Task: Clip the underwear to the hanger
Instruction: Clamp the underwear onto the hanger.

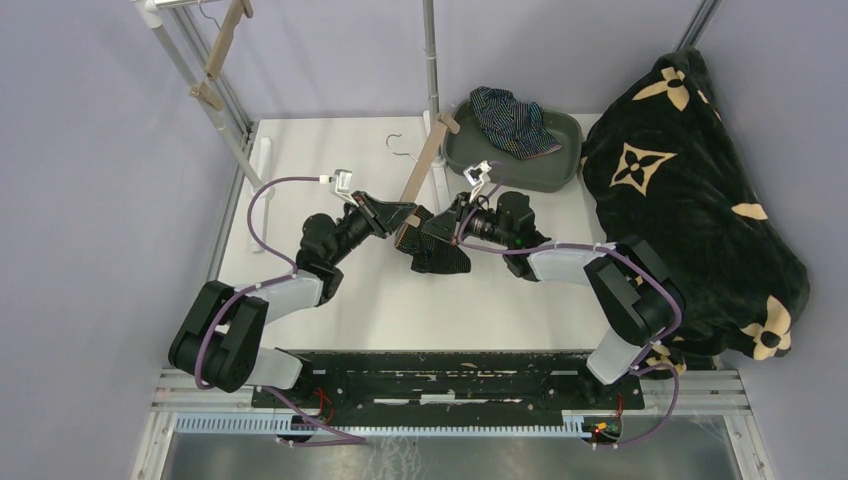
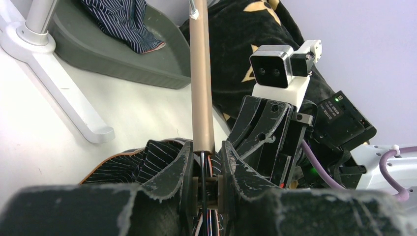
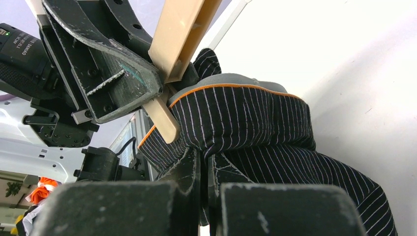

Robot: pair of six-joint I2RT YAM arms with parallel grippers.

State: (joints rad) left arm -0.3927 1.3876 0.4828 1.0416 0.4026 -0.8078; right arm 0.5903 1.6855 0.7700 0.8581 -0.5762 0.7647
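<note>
A tan clip hanger (image 1: 425, 160) leans across the table middle; its bar also shows in the left wrist view (image 2: 201, 83). My left gripper (image 1: 397, 222) is shut on the hanger's clip (image 2: 209, 184) at its lower end. The black pinstriped underwear (image 1: 437, 250) with an orange-edged waistband lies bunched at that clip. My right gripper (image 1: 452, 216) is shut on a fold of it (image 3: 246, 123), holding the waistband against the tan clip (image 3: 162, 118). The navy striped underwear (image 1: 512, 122) lies in the grey tray (image 1: 560, 165).
A big black blanket with tan flower motifs (image 1: 690, 200) covers the right side. A metal rack post (image 1: 431, 60) stands at the back, its white foot (image 2: 64, 93) near the tray. A second hanger (image 1: 222, 50) hangs at the back left.
</note>
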